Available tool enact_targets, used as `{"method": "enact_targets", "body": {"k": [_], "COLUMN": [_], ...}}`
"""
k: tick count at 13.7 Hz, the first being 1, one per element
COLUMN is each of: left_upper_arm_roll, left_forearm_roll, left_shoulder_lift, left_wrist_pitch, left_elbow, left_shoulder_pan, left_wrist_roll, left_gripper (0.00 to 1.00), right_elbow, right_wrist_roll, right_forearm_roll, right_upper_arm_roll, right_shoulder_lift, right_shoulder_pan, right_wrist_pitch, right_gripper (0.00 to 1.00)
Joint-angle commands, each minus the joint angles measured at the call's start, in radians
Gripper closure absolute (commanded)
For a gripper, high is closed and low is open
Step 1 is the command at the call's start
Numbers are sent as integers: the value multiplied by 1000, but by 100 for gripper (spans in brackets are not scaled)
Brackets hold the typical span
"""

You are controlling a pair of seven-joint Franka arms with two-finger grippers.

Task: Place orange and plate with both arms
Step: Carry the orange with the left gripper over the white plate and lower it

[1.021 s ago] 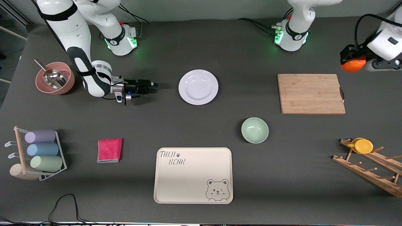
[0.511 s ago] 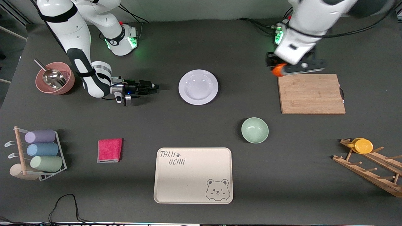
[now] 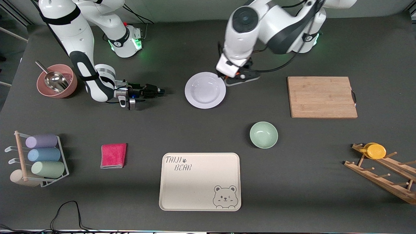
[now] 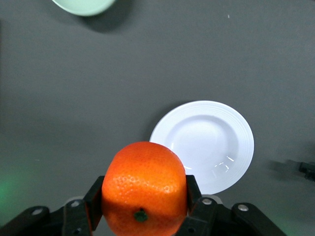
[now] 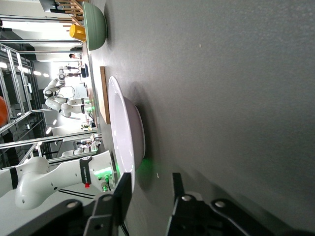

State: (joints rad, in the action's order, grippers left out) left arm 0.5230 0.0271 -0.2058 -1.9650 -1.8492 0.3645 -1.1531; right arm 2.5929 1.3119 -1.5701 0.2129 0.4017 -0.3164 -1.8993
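A dark grey table point(image 3: 136, 130) spreads out under me, with my two bases standing along its edge farthest from the front camera.

My left arm point(image 3: 276, 26) folds over from its base and bends down toward the middle of the table, wrist pointing down. My left gripper point(image 4: 143, 216) hangs just beside the rim of the plate point(image 3: 205, 90), on the side toward the left arm's end, over bare table. Its fingers point(image 4: 93, 201) are clamped on the orange point(image 4: 143, 189), one on each side of the fruit, whose small green stem scar faces the wrist camera. In the front view the wrist hides nearly all of the orange. Below this gripper and a little to one side lies the plate, empty, and farther off the green bowl point(image 4: 83, 6).

My right arm point(image 3: 81, 55) reaches down from its base, elbow bent, forearm lying low and nearly level over the table, pointing toward the plate. My right gripper point(image 3: 155, 91) sits low, near the plate's rim on the side toward the right arm's end, with a strip of table between them. Its fingers point(image 5: 122, 189) stand a narrow gap apart, holding nothing, and the plate's edge lines up just ahead of that gap.

Near the right arm's elbow sits a pink bowl point(image 3: 57, 81) with a metal scoop point(image 3: 53, 79). A wooden cutting board point(image 3: 321, 97) lies toward the left arm's end.
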Motion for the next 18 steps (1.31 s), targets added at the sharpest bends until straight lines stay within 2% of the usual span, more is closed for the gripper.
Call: {"method": "enact_targets", "body": {"k": [1, 7, 12, 18], "left_upper_arm_roll": [-11, -14, -21, -24], "left_forearm_roll": [-85, -110, -233, -240], "left_shoulder_lift": [-147, -317, -421, -458], "left_wrist_pitch": [-66, -245, -343, -364], "left_elbow": [62, 62, 62, 70], "left_shoulder_pan": [109, 200, 235, 246], "left_wrist_roll": [-163, -231, -319, -327], "left_gripper": [100, 100, 100, 100], "right_elbow": [-8, -8, -16, -19], "right_wrist_roll": [36, 67, 96, 113], "right_forearm_roll": [-24, -24, -24, -24], "right_upper_arm_roll": [0, 0, 0, 0], "right_shoulder_lift": [22, 34, 54, 58], "right_shoulder_pan": [7, 8, 13, 16], "right_wrist_pitch": [20, 20, 22, 23], "right_gripper": [64, 64, 64, 64]}}
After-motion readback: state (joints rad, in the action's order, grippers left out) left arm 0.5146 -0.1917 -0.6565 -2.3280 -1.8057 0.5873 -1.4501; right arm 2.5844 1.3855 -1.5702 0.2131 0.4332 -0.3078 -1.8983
